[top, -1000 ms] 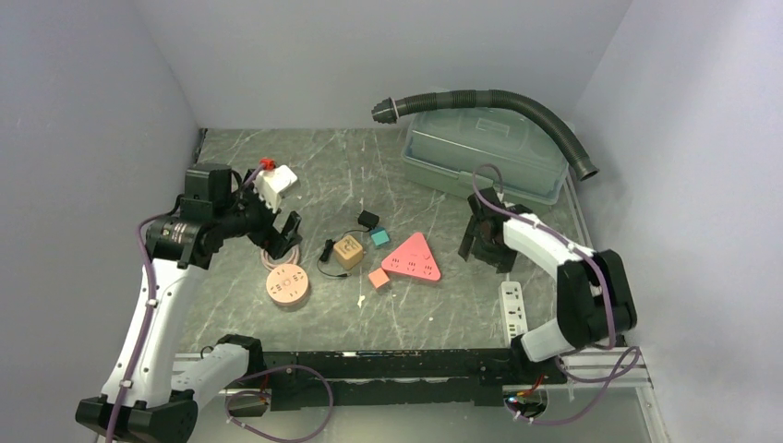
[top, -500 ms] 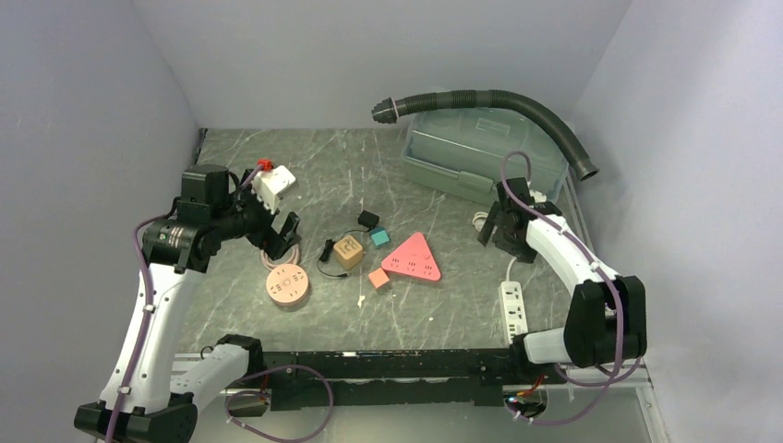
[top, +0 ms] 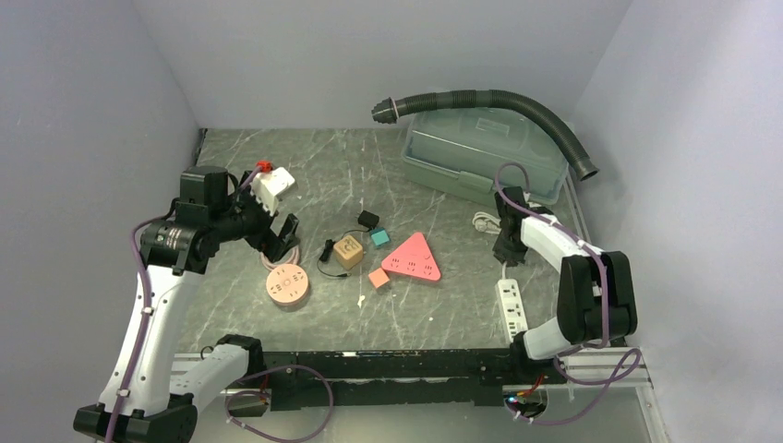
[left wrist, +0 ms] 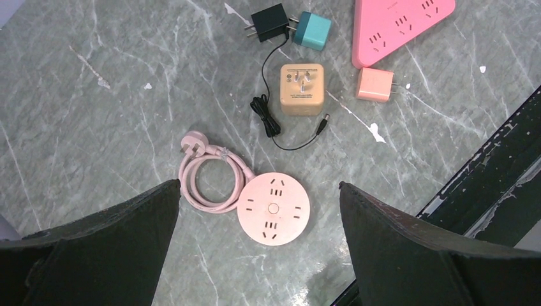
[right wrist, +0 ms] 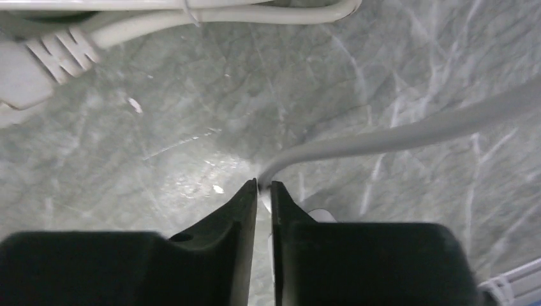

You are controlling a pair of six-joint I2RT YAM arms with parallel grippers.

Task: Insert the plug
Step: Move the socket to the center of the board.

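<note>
A white power strip (top: 511,306) lies at the right front, and its white cable (right wrist: 395,134) runs back to a white plug (right wrist: 25,70) lying on the table near the bin. My right gripper (right wrist: 263,185) points down at the table, its jaws nearly together with the white cable pinched between the tips. In the top view it (top: 506,251) stands just behind the strip. My left gripper (left wrist: 258,183) hangs wide open and holds nothing, high over a round pink socket (left wrist: 273,208) with its coiled pink cord (left wrist: 210,178).
A pink triangular power strip (top: 413,257), a tan cube adapter (left wrist: 302,89), a black adapter (left wrist: 269,21), a teal plug (left wrist: 314,30) and a small pink plug (left wrist: 374,84) lie mid-table. A grey lidded bin (top: 480,152) with a dark corrugated hose (top: 517,101) stands at the back right.
My right gripper swung toward the right wall, came down behind the white strip, and closed from wide open onto the white cable. The left arm barely moved.
</note>
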